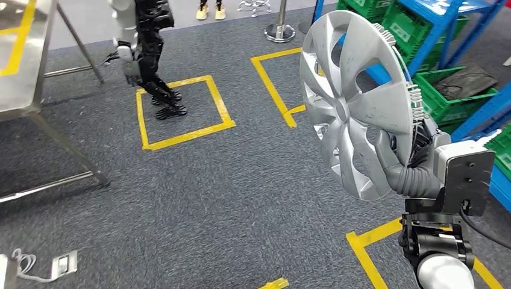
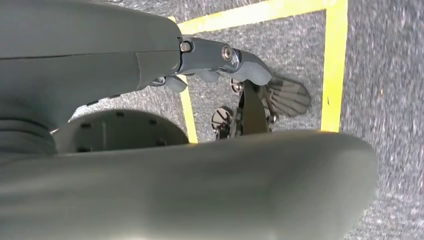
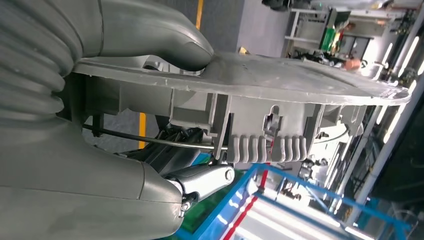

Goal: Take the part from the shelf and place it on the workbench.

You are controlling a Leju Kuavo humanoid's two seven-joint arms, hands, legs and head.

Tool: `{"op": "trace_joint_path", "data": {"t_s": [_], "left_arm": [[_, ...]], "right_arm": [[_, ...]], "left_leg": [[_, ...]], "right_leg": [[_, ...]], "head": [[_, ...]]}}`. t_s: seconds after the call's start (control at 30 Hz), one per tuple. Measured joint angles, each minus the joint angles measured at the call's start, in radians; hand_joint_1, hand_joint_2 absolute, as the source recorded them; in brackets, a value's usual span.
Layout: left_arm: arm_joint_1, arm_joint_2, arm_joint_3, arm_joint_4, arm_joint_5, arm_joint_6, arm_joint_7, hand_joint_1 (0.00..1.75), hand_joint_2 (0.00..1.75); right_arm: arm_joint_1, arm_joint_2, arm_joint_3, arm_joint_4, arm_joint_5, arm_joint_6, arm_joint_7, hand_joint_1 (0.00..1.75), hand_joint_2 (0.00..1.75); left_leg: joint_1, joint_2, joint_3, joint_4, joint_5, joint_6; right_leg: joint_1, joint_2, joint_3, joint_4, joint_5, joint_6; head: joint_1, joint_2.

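From my head, I see my right hand (image 1: 405, 171) holding the wheel cover (image 1: 355, 102) by its rim, at about 3 o'clock in the picture. It stands up on its edge. I think it is light, thin plastic, stiff but easy to crack, and smooth, so it could slip or swing. The rim is the best place to hold. The metal workbench (image 1: 21, 66) is close by at 9 o'clock. Another robot (image 1: 144, 54) stands at 11 o'clock in a yellow floor square (image 1: 181, 111), maybe in my way. The blue shelf (image 1: 449, 42) with green crates (image 1: 449, 96) sits at 2 o'clock. From my left wrist, my left hand (image 2: 220, 60) hangs over the gray floor; I cannot tell if its fingers are apart or together. From my right wrist, my thumb (image 3: 165, 40) presses on the cover's face, fingers (image 3: 200, 180) behind.
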State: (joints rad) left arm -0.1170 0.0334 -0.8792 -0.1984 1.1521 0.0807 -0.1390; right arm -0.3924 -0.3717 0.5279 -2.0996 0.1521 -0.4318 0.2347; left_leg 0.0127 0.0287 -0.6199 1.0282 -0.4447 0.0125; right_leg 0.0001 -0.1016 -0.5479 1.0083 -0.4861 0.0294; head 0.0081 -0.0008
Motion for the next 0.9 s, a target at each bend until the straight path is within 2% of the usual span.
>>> {"op": "trace_joint_path", "data": {"t_s": [0.03,0.1,0.17,0.2,0.23,0.27,0.3,0.33,0.4,0.43,0.47,0.53,0.6,0.63,0.67,0.73,0.77,0.8,0.83,0.9], "left_arm": [[0.001,0.0,0.0,0.0,0.0,0.0,0.0,0.0,0.0],[0.001,0.002,0.0,0.0,0.0,0.0,0.0,0.0,0.0],[-0.001,0.001,0.0,0.0,0.0,0.0,0.0,0.0,0.0],[-0.001,0.001,0.0,0.0,0.0,0.0,0.0,0.0,0.0],[0.0,0.001,0.0,0.0,0.0,0.0,0.0,0.0,0.0],[0.0,0.001,0.0,0.001,0.0,0.0,0.0,0.0,0.0],[0.001,0.001,0.0,0.001,0.0,0.0,0.0,0.0,0.0],[0.001,0.001,0.0,0.001,0.0,0.0,0.0,0.0,0.0],[-0.001,0.0,0.0,0.001,0.0,0.0,0.0,0.0,0.0],[-0.001,-0.001,0.0,0.001,0.0,0.0,0.0,0.0,0.0],[0.0,-0.001,0.0,0.001,0.0,0.0,0.0,0.0,0.0],[0.004,-0.002,0.0,0.001,0.0,0.0,0.0,0.0,0.0],[0.006,-0.002,0.0,0.001,0.0,0.0,0.0,0.0,0.0],[0.006,-0.001,0.0,0.001,0.0,0.0,0.0,0.0,0.0],[0.004,-0.001,0.0,0.001,0.0,0.0,0.0,0.0,0.0],[0.002,-0.001,-0.001,0.001,0.0,0.0,0.0,0.0,0.0],[0.002,-0.002,-0.001,0.001,0.0,0.0,0.0,0.0,0.0],[0.003,-0.002,-0.001,0.001,0.0,0.0,0.0,0.0,0.0],[0.004,-0.001,-0.001,0.001,0.0,0.0,0.0,0.0,0.0],[0.002,0.0,-0.001,0.001,0.0,0.0,0.0,0.0,0.0]], "right_arm": [[0.0,0.0,0.0,0.0,0.0,0.0,0.0,1.75,1.75],[0.0,-0.001,-0.001,0.0,0.0,0.0,0.0,1.75,1.75],[0.001,-0.002,-0.001,0.0,0.0,-0.001,0.0,1.75,1.75],[0.003,-0.002,-0.001,0.0,0.0,-0.001,0.0,1.75,1.75],[0.005,-0.002,-0.001,0.0,0.0,-0.001,0.0,1.75,1.75],[0.008,-0.002,-0.001,0.001,0.0,-0.001,0.0,1.75,1.75],[0.009,-0.002,-0.001,0.001,0.0,-0.001,0.0,1.75,1.75],[0.01,-0.002,-0.001,0.002,0.0,-0.001,0.0,1.75,1.75],[0.007,-0.002,-0.001,0.001,0.0,-0.001,0.0,1.75,1.75],[0.006,-0.002,-0.001,0.001,0.0,-0.001,0.0,1.75,1.75],[0.005,-0.002,-0.001,0.001,0.0,-0.001,0.0,1.75,1.75],[0.003,-0.002,-0.001,0.002,0.0,-0.001,0.0,1.75,1.75],[0.002,-0.002,-0.001,0.002,0.0,-0.001,0.0,1.75,1.75],[0.001,-0.002,-0.001,0.002,0.0,-0.001,0.0,1.75,1.75],[0.001,-0.002,0.0,0.002,0.0,-0.001,0.0,1.75,1.75],[0.003,-0.002,0.0,0.003,0.0,-0.001,0.0,1.75,1.75],[0.004,-0.002,0.0,0.003,0.0,-0.001,0.0,1.75,1.75],[0.005,-0.002,0.0,0.004,0.0,-0.001,0.0,1.75,1.75],[0.005,-0.001,0.0,0.004,0.0,-0.001,0.0,1.75,1.75],[0.004,-0.001,0.0,0.005,0.0,-0.001,0.0,1.75,1.75]], "left_leg": [[0.001,-0.009,-0.001,-0.001,0.002,0.005],[0.004,-0.028,-0.001,-0.005,0.007,0.016],[0.004,-0.049,-0.002,-0.005,0.01,0.023],[0.003,-0.059,-0.004,-0.005,0.011,0.025],[0.002,-0.071,-0.005,-0.004,0.012,0.025],[0.001,-0.083,-0.005,-0.003,0.012,0.026],[0.001,-0.096,-0.005,-0.002,0.013,0.026],[0.001,-0.108,-0.005,-0.001,0.015,0.025],[0.002,-0.129,-0.009,-0.001,0.019,0.018],[0.003,-0.138,-0.013,-0.002,0.023,0.013],[0.006,-0.146,-0.018,-0.003,0.027,0.005],[0.011,-0.157,-0.027,-0.007,0.036,-0.009],[0.007,-0.12,-0.049,0.024,0.014,-0.016],[0.004,-0.091,-0.068,0.062,-0.01,-0.016],[0.002,-0.064,-0.096,0.125,-0.044,-0.017],[0.003,-0.043,-0.147,0.246,-0.093,-0.02],[0.004,-0.038,-0.157,0.277,-0.1,-0.021],[0.004,-0.034,-0.143,0.261,-0.086,-0.022],[0.004,-0.026,-0.107,0.203,-0.06,-0.022],[0.001,0.009,-0.018,0.059,-0.019,-0.016]], "right_leg": [[-0.003,0.001,-0.003,0.005,-0.005,0.006],[-0.009,0.035,-0.028,0.058,-0.04,0.016],[-0.012,0.079,-0.089,0.187,-0.101,0.02],[-0.012,0.088,-0.12,0.253,-0.124,0.02],[-0.012,0.092,-0.141,0.293,-0.13,0.02],[-0.012,0.094,-0.145,0.296,-0.118,0.017],[-0.012,0.098,-0.129,0.256,-0.088,0.013],[-0.012,0.108,-0.099,0.188,-0.05,0.009],[-0.012,0.144,-0.04,0.06,-0.005,-0.001],[-0.011,0.156,-0.024,0.026,0.0,-0.005],[-0.008,0.16,-0.017,0.015,-0.002,-0.009],[-0.006,0.142,-0.011,0.001,0.009,-0.018],[-0.007,0.121,-0.005,-0.018,0.023,-0.031],[-0.008,0.11,-0.004,-0.025,0.028,-0.035],[-0.006,0.099,-0.004,-0.027,0.03,-0.038],[-0.004,0.076,-0.008,-0.026,0.03,-0.04],[-0.003,0.064,-0.01,-0.025,0.03,-0.04],[-0.003,0.053,-0.01,-0.025,0.03,-0.039],[-0.004,0.043,-0.011,-0.022,0.029,-0.037],[-0.001,0.025,-0.012,-0.012,0.024,-0.028]], "head": [[0.002,0.0],[0.007,0.0],[0.017,0.0],[0.021,0.0],[0.024,0.0],[0.026,0.0],[0.028,0.0],[0.031,0.0],[0.034,0.0],[0.035,0.0],[0.035,0.0],[0.035,0.0],[0.029,0.0],[0.023,0.0],[0.017,0.0],[0.009,0.0],[0.006,0.0],[0.003,0.0],[0.0,0.0],[-0.007,0.0]]}}
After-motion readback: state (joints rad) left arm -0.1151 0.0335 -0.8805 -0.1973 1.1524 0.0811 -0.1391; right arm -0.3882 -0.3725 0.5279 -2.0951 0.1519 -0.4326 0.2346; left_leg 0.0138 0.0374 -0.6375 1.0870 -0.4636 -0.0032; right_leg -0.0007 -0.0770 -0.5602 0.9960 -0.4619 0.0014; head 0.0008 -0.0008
